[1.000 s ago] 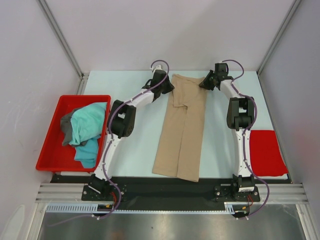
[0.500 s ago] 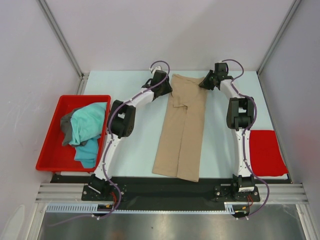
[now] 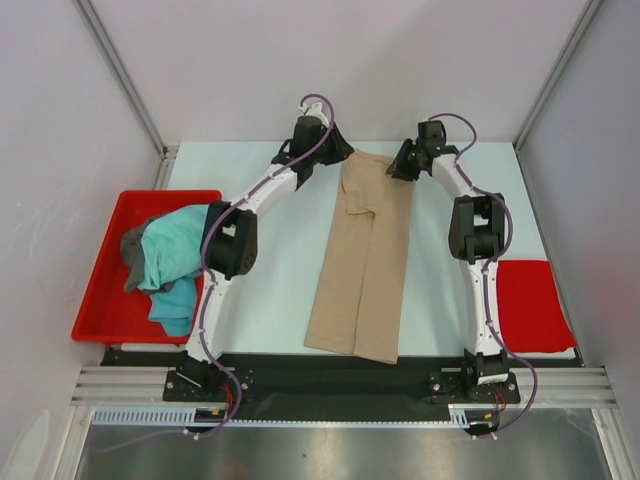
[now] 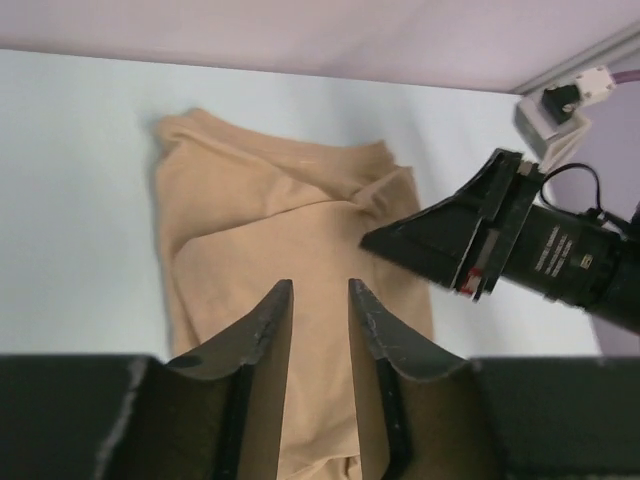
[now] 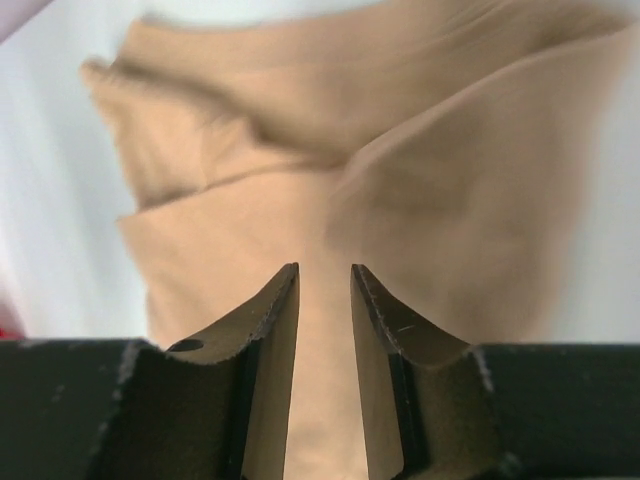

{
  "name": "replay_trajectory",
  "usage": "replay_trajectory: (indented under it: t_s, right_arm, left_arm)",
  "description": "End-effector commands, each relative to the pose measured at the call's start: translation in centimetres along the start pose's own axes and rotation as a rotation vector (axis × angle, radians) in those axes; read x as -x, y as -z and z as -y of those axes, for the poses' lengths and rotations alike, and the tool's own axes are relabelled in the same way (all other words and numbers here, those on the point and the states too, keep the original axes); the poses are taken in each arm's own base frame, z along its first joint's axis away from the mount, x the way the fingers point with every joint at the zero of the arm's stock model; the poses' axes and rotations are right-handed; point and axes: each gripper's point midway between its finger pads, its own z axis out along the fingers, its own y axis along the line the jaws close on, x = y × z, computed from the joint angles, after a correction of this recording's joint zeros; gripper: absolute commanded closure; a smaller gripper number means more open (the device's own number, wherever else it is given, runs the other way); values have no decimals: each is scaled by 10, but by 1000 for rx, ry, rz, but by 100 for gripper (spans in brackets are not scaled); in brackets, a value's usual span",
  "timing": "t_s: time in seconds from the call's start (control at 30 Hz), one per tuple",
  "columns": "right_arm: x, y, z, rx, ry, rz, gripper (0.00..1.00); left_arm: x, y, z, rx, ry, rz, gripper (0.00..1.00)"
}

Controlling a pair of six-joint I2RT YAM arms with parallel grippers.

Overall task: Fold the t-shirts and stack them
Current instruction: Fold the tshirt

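The tan-beige t-shirt (image 3: 362, 262) lies flat in the middle of the table, folded lengthwise into a long strip. My left gripper (image 3: 340, 153) hovers at its far left corner and my right gripper (image 3: 399, 167) at its far right corner. In the left wrist view the jaws (image 4: 320, 292) stand slightly apart above the tan cloth (image 4: 270, 230), holding nothing, with the right gripper (image 4: 440, 240) opposite. In the right wrist view the jaws (image 5: 322, 272) also stand apart over the blurred cloth (image 5: 300, 130). The teal t-shirt (image 3: 178, 248) and the dark grey t-shirt (image 3: 131, 252) lie crumpled together.
A red plastic tray (image 3: 105, 300) at the left edge holds the teal and grey shirts. A flat red mat (image 3: 533, 305) lies at the right edge. White walls close in behind and on both sides of the table (image 3: 270, 290).
Both grippers have moved a little near the shirt's far edge. The left arm swung up. The tan shirt stays flat.
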Motion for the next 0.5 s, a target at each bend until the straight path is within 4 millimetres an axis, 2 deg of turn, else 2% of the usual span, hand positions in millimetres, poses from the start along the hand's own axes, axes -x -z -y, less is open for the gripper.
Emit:
replay_trajectory:
  t_s: [0.0,0.03,0.07,0.13,0.2,0.23,0.3,0.37,0.47]
  right_arm:
    - [-2,47,-75,140,85,4,67]
    - [-16,44,-76,143,82,-25,68]
    - [-21,44,-83,169,89,-32,68]
    - [-35,47,-101,229,94,-69,70]
    - [-52,45,-113,291,78,-119,76]
    - [-56,43,-113,305,75,-132,84]
    - [-73,40,-114,329,54,-187,91]
    - [-89,34,-106,333,26,-228,96]
    - [-97,35,-97,335,-3,-248,99]
  left_arm:
    - [-2,-13,14,-170,53,-3,68]
    - [-9,-17,15,-200,96,-33,71]
    - [-24,-30,1,-194,125,-61,75]
    - [-24,-36,1,-220,178,-58,76]
    - [-35,-45,-12,-215,217,-73,77]
    - [-38,-47,-15,-212,250,-81,78]
    - [-46,-53,-25,-202,281,-94,78]
    - [-53,-57,-27,-205,306,-111,78]
    - [-63,-60,-35,-174,331,-138,78]
